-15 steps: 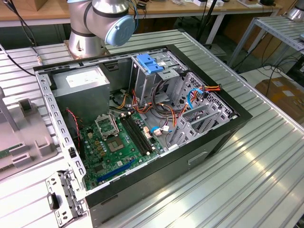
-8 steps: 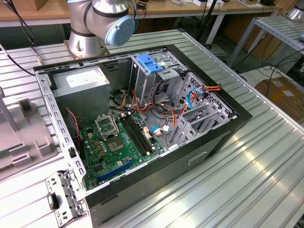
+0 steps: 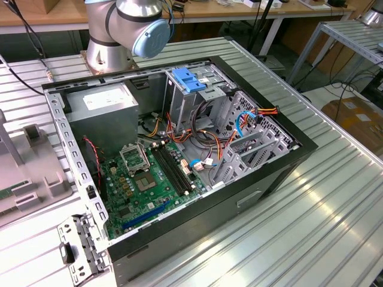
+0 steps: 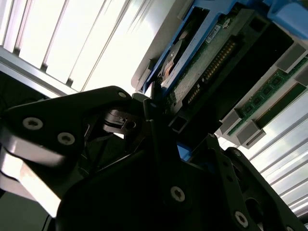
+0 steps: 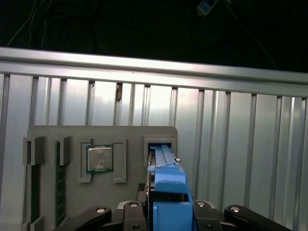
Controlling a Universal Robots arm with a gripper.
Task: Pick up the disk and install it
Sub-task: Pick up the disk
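Where the exterior view looks down on the open computer case [image 3: 197,230], entries run so: arm [image 3: 128,27] base at 11 o'clock; grey sheet-metal power-supply box [image 3: 102,107] inside at 10 o'clock; green motherboard [image 3: 140,179] at 7 o'clock; perforated grey drive bays [image 3: 251,146] at 2 o'clock; blue plastic bracket [image 3: 188,81] at 12 o'clock; loose orange and blue cables [image 3: 242,122] between the last two. Ribbed aluminium table [image 3: 311,227] beneath.

First wrist view: the disk [image 5: 168,185], flat, stood on edge, its smooth blue plastic carrier toward the camera. Its far end is at a slot of a matt grey fixture tray [image 5: 130,134]; whether seated or just clear cannot be told. Gripper [image 5: 171,209], black metal links, clenched on the carrier, a jaw on either side. Square processor chip [image 5: 99,159] and memory sticks [image 5: 58,183] lodged in neighbouring recesses.

Second wrist view: the disk's underside, a green circuit board [image 4: 195,72] with a toothed connector row, blue rail along its edge; grip as above.

Hazards, judged: smooth plastic under a narrow grip may slip; a skewed pull may bind the disk in its slot; the loose cables may foul the drive bays.
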